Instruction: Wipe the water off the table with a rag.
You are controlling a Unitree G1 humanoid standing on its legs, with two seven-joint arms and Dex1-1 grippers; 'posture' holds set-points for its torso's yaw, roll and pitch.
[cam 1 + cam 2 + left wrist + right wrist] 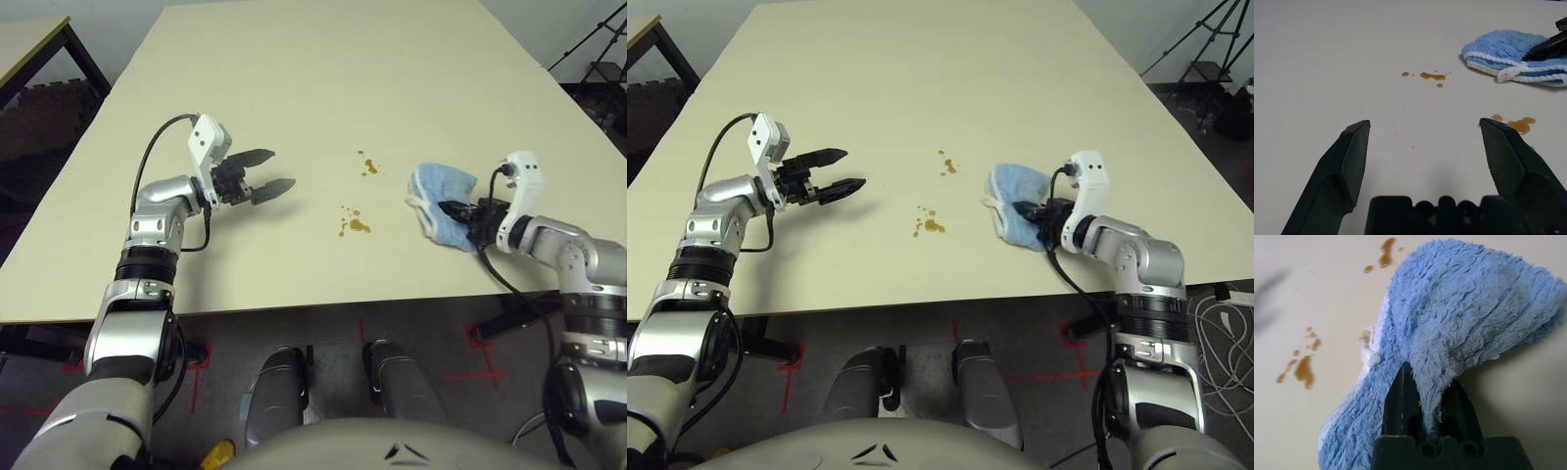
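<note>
My right hand [464,213] has the bunched blue rag [446,196] pinched on the counter [294,78], beside two clusters of amber water [359,225]. My left hand [263,176], fingers apart, hovers across from it, seemingly just above the surface.

Left gripper [275,175] open, right gripper [1431,374] closed, forearms [132,328] reaching forward

Rag [446,201]: between my right gripper's [472,215] fingers, bunched on the table
Water [358,225]: on the table, in two clusters, both left of my right gripper and right of my left gripper [257,178], one cluster farther forward
Table [294,78]: beneath the rag and water, reaching ahead of my grippers
</note>
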